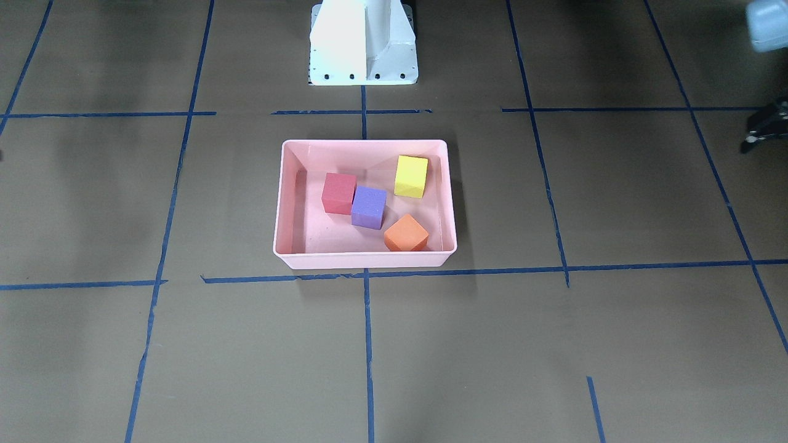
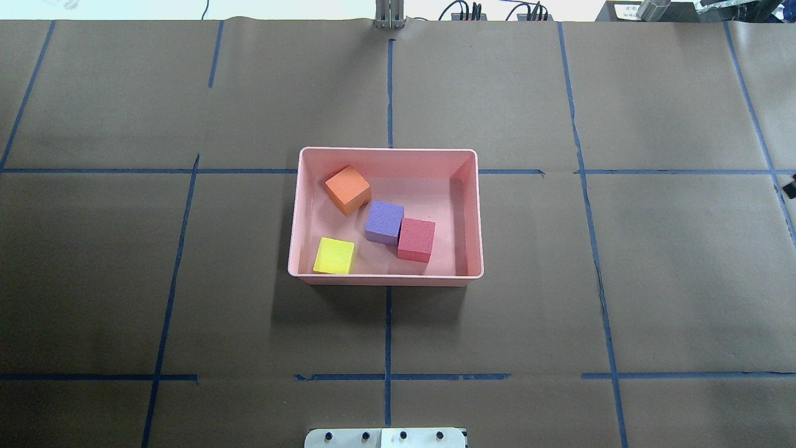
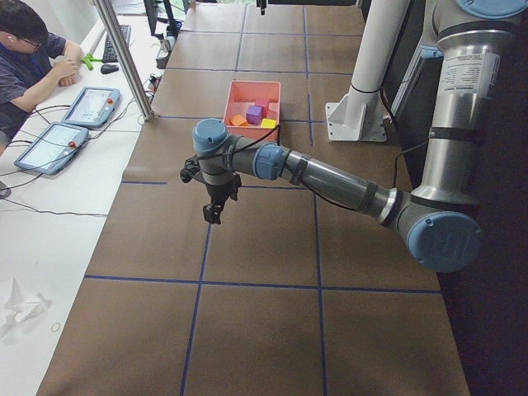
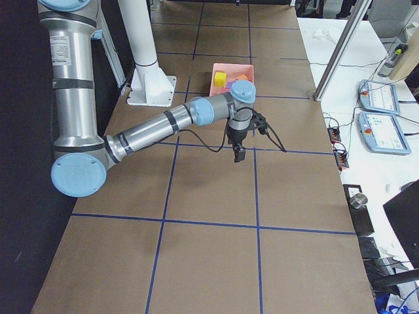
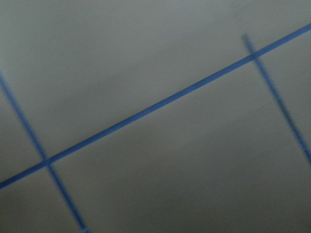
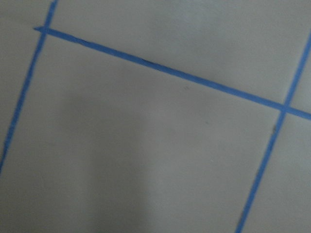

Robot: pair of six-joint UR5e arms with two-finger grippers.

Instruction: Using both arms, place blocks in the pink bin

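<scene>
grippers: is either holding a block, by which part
Neither: red block, purple block, yellow block, orange block lie in the pink bin, far from left gripper and right gripper.

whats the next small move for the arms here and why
Likely no more picking, only a retreat to rest: the red block, purple block, yellow block and orange block all lie inside the pink bin, and the left gripper and right gripper hang well away from it.

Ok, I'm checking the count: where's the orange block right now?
In the overhead view, the orange block sits inside the pink bin, in its far-left corner, nearest the purple block.
</scene>
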